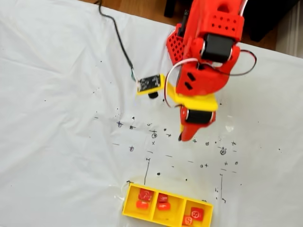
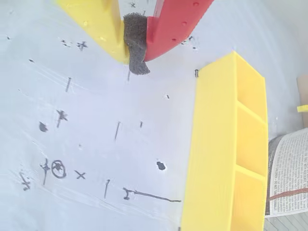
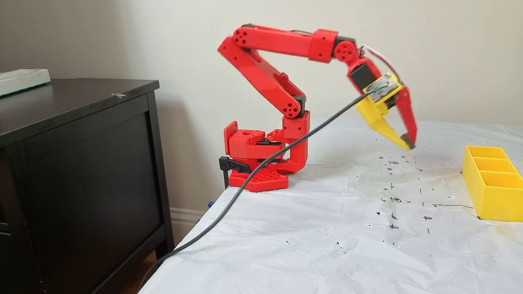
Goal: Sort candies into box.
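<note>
From the fixed view above, the box (image 1: 168, 208) sits at the near edge of the table (image 1: 57, 142), and all six candies (image 1: 163, 202) are already in it: two in each of its three compartments, an orange-red one paired with a darker red one. The end effector (image 1: 181, 137) hangs over the pen-marked sheet, well back from the box, carrying nothing that I can see. A small circuit board (image 1: 148, 83) on its yellow plate is mounted on the gripper.

In the wrist view the yellow and red fingers come together on a scrap of grey foam (image 2: 135, 44), pressed nearly closed with no candy between them. The box wall (image 2: 211, 149) stands to the right, its compartments seen edge-on, so the contents are hidden here. Some printed paper (image 2: 288, 173) lies past the box.

In the side fixed view the end effector (image 3: 408, 145) is raised above the sheet, short of the box (image 3: 490, 192), tips narrow. The black cable (image 3: 261, 167) trails from the wrist down past the base.

The sorting looks finished to me. The risk now is a low sweep clipping the box wall and spilling candies, or the cable snagging on the base as the arm folds.
</note>
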Controlling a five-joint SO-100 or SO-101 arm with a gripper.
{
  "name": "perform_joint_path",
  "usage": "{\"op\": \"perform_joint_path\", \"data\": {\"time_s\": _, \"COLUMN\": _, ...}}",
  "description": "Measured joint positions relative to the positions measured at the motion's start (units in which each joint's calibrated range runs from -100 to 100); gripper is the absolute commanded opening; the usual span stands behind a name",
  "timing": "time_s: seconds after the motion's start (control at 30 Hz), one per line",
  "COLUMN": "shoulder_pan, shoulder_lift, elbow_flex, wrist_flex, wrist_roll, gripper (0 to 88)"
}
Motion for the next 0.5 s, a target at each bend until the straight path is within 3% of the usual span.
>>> {"op": "perform_joint_path", "data": {"time_s": 0.13, "shoulder_pan": -0.98, "shoulder_lift": -16.97, "elbow_flex": 7.96, "wrist_flex": 7.38, "wrist_roll": -0.29, "gripper": 0.1}}
{"op": "perform_joint_path", "data": {"time_s": 0.27, "shoulder_pan": -2.93, "shoulder_lift": -29.53, "elbow_flex": 11.55, "wrist_flex": 21.35, "wrist_roll": 1.03, "gripper": 0.1}}
{"op": "perform_joint_path", "data": {"time_s": 0.5, "shoulder_pan": -5.12, "shoulder_lift": -32.24, "elbow_flex": 18.82, "wrist_flex": 30.93, "wrist_roll": 0.63, "gripper": 0.1}}
